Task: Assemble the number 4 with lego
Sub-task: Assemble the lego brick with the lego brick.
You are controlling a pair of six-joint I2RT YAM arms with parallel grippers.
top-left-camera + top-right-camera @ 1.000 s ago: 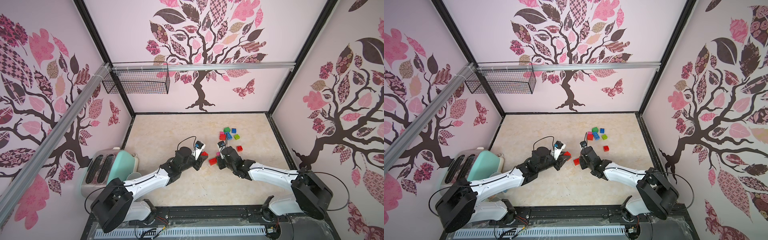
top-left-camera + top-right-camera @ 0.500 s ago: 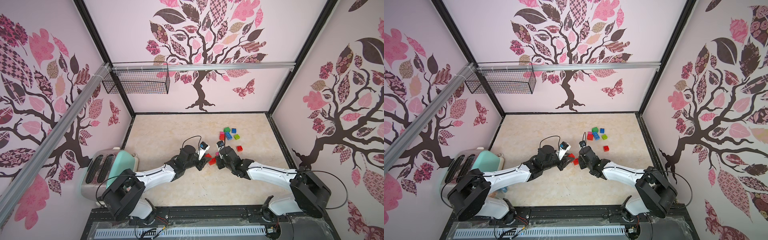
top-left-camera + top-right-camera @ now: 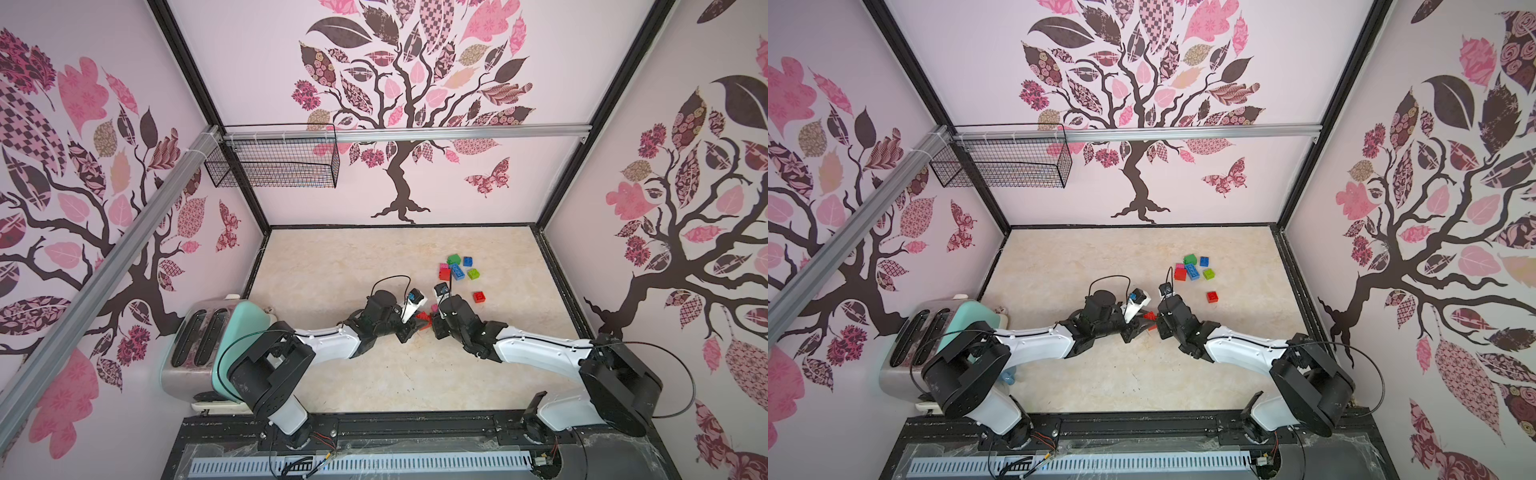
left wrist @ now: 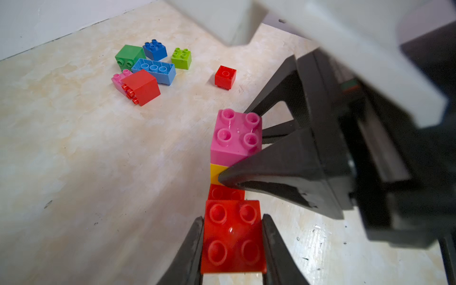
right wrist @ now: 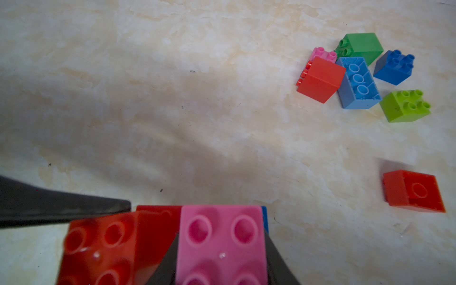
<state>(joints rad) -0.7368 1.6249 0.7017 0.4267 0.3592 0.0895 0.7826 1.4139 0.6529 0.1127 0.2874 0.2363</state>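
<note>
Seven loose bricks (image 4: 154, 71); left tool (image 4: 233, 222): red brick (image 4: 233, 244) (right tool (image 5: 220, 238): pink brick (image 5: 219, 256)).

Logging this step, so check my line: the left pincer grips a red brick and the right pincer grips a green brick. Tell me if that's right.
Not quite. The right pincer grips a pink brick, not a green one; the right wrist view shows it clamped there. The left pincer does grip a red brick.

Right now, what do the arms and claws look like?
Left arm and right arm: white shells, black joints, thin black looping cables. Left claw and right claw: matte black, tapered triangular fingers.
</note>
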